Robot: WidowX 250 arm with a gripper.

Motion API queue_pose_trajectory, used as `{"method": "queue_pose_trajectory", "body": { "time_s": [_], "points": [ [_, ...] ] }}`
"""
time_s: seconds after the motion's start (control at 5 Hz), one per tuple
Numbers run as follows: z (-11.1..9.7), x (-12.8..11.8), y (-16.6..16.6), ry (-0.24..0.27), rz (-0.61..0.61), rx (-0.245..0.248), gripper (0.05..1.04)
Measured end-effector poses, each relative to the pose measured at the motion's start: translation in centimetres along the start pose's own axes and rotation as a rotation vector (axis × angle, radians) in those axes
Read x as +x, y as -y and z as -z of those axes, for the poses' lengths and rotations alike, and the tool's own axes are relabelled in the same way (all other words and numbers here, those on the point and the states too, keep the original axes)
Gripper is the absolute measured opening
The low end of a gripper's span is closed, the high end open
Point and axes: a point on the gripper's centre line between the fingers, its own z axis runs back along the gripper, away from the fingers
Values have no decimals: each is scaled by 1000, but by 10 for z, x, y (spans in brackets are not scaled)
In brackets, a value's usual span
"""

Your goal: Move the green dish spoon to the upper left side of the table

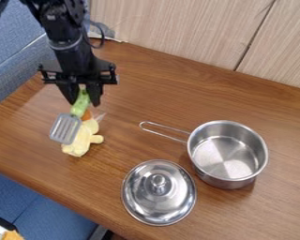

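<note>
At the upper left of the camera view, the gripper (84, 97) hangs over the table, shut on the green handle of the dish spoon (80, 105). The spoon's grey slotted head (65, 129) points down and to the left, beside and partly over a pale yellow soft toy. The top end of the handle is partly hidden between the fingers. The wooden table (140, 84) stretches out below and to the right of the gripper.
The yellow toy (84, 138) lies just below the gripper, with an orange part near the handle. A steel pot (228, 180) stands at the right, its wire handle pointing left. A round metal lid (159, 204) lies at the lower middle. A wooden panel (177, 33) borders the table's back.
</note>
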Motion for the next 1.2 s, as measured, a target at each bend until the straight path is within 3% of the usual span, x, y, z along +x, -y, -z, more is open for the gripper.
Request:
{"method": "queue_pose_trajectory", "body": {
  "time_s": [0.4, 1.2],
  "points": [
    [17, 15, 11, 46, 62, -16, 439],
    [44, 86, 35, 141, 112, -20, 439]
  ]
}}
